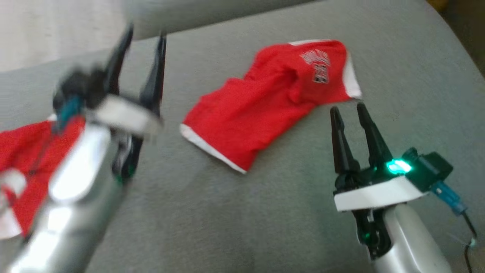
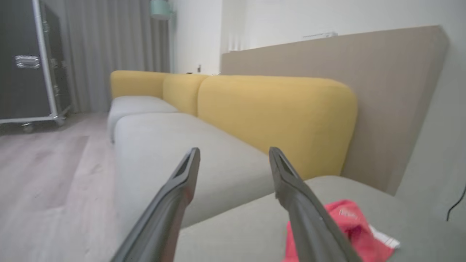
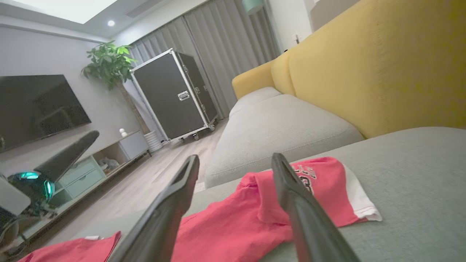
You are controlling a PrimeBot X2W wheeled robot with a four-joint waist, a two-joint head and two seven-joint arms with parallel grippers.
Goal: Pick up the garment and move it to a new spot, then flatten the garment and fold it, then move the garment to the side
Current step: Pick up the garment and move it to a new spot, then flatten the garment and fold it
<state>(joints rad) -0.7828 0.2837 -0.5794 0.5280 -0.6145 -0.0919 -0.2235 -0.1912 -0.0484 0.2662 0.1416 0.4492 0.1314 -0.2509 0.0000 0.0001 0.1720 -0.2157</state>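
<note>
While it rests unheld on the grey sofa seat (image 1: 265,220), the red garment (image 1: 265,106) lies rumpled just beyond the tips of the right gripper (image 1: 347,108) and well off to the right of the left gripper (image 1: 147,34). A second red cloth (image 1: 26,151) sits beneath the left arm. Both grippers stand wide and empty. Flattening seems to be the step in hand. Next, each gripper likely needs to pinch a white-trimmed edge and draw it outward.

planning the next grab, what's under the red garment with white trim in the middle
The red garment with white trim lies crumpled on the grey fabric sofa cushion, which shows around its edges. Anything beneath its folds is covered and cannot be seen.
</note>
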